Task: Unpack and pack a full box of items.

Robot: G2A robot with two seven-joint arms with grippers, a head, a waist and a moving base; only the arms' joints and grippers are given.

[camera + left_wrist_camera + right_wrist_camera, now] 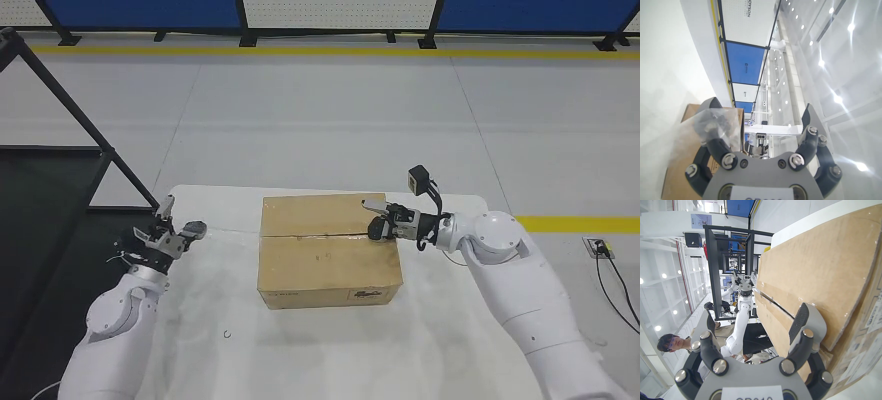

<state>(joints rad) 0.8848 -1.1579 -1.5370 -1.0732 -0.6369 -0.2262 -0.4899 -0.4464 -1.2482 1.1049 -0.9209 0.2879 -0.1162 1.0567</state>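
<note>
One cardboard box [330, 255], flaps down, sits mid-tabletop [440, 330]. It has a small printed mark [368, 294] on the front and a sticker [874, 317] on one end, and I can't read either. The right gripper [375, 217] has its jaws spread, one finger resting on the top seam at the box's edge. The left gripper [180, 220] sits off the other side, jaws also apart, with crinkly clear plastic [721, 121] clinging to one finger.

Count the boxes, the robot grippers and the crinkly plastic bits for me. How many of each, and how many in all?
Cardboard box: 1
Grippers: 2, the left gripper and the right gripper
Crumpled clear plastic, clinging to one finger of the left gripper: 1
Total: 4
</note>
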